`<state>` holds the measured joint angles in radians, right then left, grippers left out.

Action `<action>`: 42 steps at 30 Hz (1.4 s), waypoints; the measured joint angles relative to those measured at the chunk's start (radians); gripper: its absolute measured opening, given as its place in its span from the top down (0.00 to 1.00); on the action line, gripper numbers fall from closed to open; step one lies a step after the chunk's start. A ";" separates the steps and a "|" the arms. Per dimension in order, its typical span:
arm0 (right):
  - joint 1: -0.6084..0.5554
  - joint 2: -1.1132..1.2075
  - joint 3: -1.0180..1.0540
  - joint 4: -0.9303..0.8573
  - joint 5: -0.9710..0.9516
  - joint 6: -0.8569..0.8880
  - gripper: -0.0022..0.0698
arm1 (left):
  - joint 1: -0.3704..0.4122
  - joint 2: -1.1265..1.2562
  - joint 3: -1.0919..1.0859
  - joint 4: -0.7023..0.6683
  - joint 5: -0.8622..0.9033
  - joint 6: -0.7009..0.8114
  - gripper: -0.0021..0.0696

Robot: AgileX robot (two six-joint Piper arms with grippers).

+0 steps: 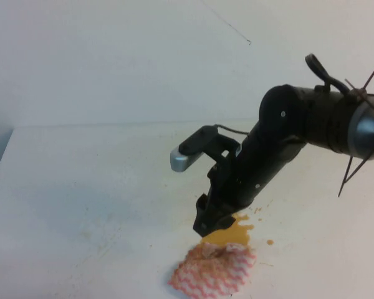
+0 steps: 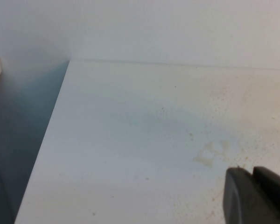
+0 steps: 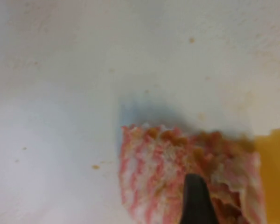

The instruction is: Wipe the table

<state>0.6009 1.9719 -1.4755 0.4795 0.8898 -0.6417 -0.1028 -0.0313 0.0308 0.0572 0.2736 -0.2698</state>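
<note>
Hanging low over the table (image 1: pixel 81 187), the right gripper (image 1: pixel 213 225) is sitting just above the far edge of the pink-and-white striped cloth (image 1: pixel 212 273), at the near edge of the orange spill (image 1: pixel 232 235). Whether this gripper is open or closed cannot be told, and nothing shows it lifting or carrying the cloth. Contact with the cloth cannot be told either.

The cloth is lying bunched on the tabletop near the front edge. Its far side is touching the spill and is picking up orange staining there. That placement probably makes sense for wiping, since the rag is sitting right where the liquid starts and a push away from the robot would drag it through the pool. The right arm (image 1: pixel 280 137) is angling steeply down from the right, likely to bring pressure onto the rag. A small orange droplet (image 1: pixel 270 242) is sitting apart to the right of the pool and will need its own pass.

The left gripper (image 2: pixel 253 177) is closed on nothing and parked over bare tabletop well away from the spill, near a faint dried stain (image 2: pixel 210 154). It is outside the high view.

No container is showing anywhere; the liquid is lying loose on the surface.
</note>
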 joint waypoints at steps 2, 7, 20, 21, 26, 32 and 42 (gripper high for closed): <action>0.000 0.000 -0.054 -0.067 0.009 0.051 0.40 | 0.000 0.000 0.000 0.000 0.000 0.000 0.97; 0.011 0.000 -0.151 -0.117 0.107 0.073 0.42 | 0.000 0.000 0.000 0.000 0.000 0.000 0.97; 0.193 0.115 -0.157 -0.184 0.255 0.092 0.95 | 0.000 0.000 0.000 0.000 0.000 0.000 0.97; 0.195 0.131 -0.157 -0.184 0.253 0.097 0.96 | 0.000 0.000 0.000 0.000 0.000 0.000 0.97; 0.199 0.202 -0.159 -0.189 0.238 0.111 0.96 | 0.000 0.000 0.000 0.000 0.000 0.000 0.97; 0.199 0.257 -0.168 -0.238 0.227 0.130 0.96 | 0.000 0.000 0.000 0.000 0.000 0.000 0.97; 0.080 0.267 -0.179 -0.217 0.158 0.129 0.96 | 0.000 0.000 0.000 0.000 0.000 0.000 0.97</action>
<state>0.6814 2.2385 -1.6543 0.2627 1.0476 -0.5127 -0.1028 -0.0313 0.0308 0.0572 0.2736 -0.2698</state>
